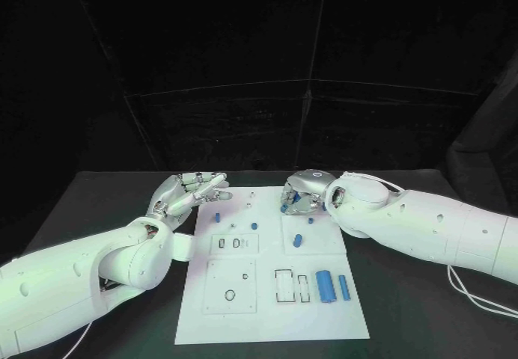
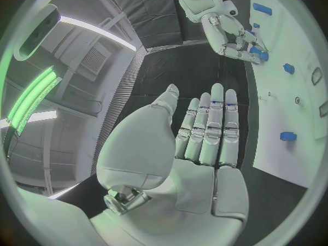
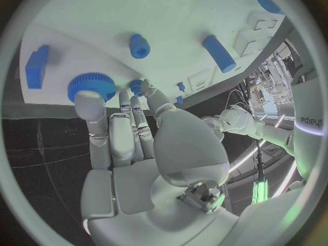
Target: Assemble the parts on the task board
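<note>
Right hand [image 1: 305, 196] crowds the task board's [image 1: 270, 318] far right corner, over a blue gear [image 3: 92, 84]. Left hand [image 1: 192, 191] hangs off the far left edge, fingers close together. Two blue cylinders [image 1: 332, 287] block the near right. Near left of board and the surface [image 1: 410, 314] beside it lie free.

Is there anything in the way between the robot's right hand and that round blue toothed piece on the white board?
Nothing visible. In the right wrist view the right hand already has a fingertip against the blue toothed part on the task board, with no other piece between them. The left hand hovers off the board's far left corner, away from it.
</note>
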